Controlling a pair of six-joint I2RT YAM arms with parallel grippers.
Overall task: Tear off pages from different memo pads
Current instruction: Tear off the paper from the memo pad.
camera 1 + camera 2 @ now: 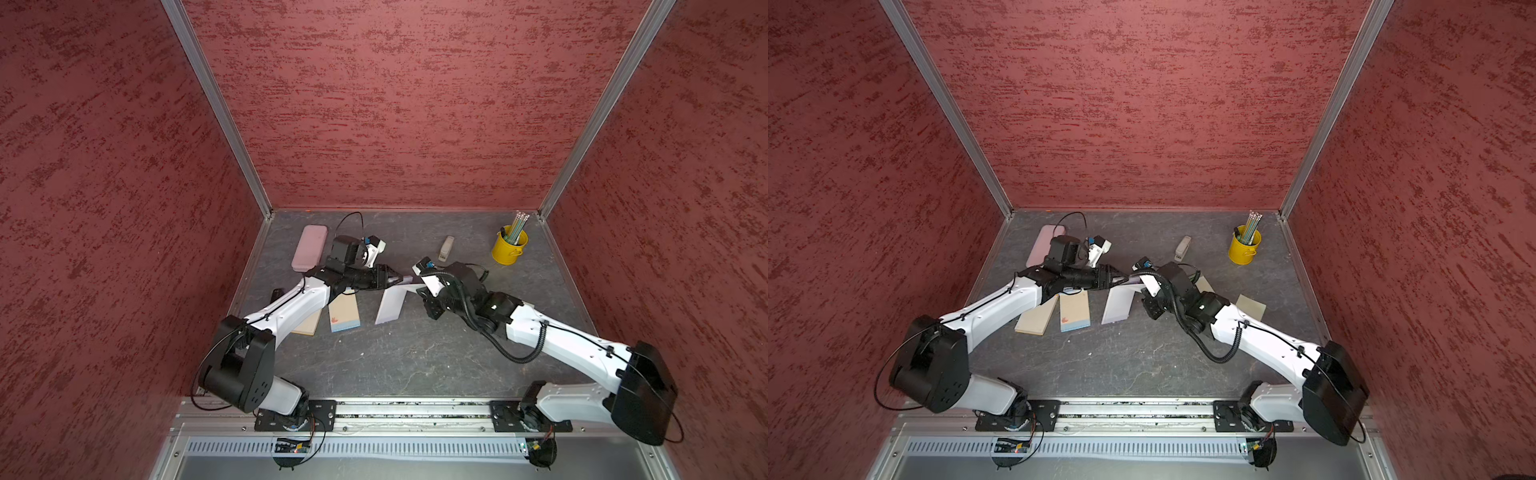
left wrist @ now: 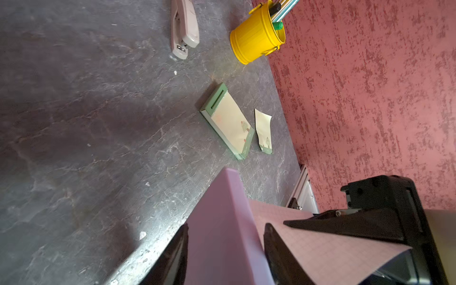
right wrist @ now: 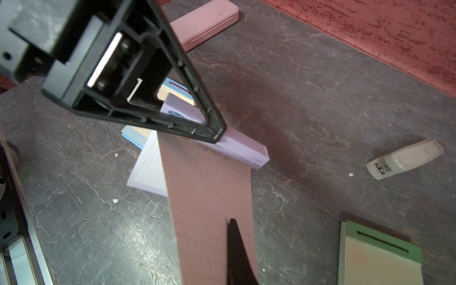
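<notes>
table: matt slate-look | bucket: glossy yellow metal | lilac pad: matt paper

The worktop is being looked down on from high above the base rail in both top views, the back wall being faced and nearly the same scene being shared. The lilac pad and its lifted page are being viewed from very close by the left wrist camera, pointed across toward the stapler and yellow pot. The same pad, page and stapler are being caught by the right wrist camera, aimed the opposite way, toward the pink case.
</notes>
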